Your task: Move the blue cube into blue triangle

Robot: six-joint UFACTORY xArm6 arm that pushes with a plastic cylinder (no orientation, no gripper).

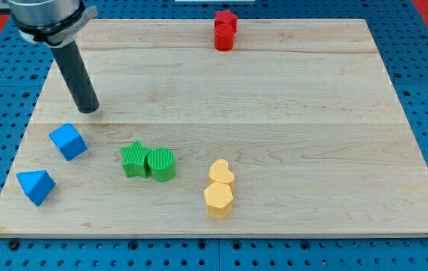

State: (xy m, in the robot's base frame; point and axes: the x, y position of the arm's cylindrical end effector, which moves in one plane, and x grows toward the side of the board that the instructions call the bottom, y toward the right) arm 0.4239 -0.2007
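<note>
On the wooden table (274, 113), my tip (89, 110), a bare rod grasping nothing, sits at 1 o'clock of the blue cube (68, 141), with the blue triangle (36, 186) at the cube's 7 o'clock.

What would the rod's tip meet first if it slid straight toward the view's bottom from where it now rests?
Probably the blue cube: it lies just below my tip and slightly to the view's left, so the contact might only be a graze. The blue triangle sits farther down-left, beyond the cube.
</note>
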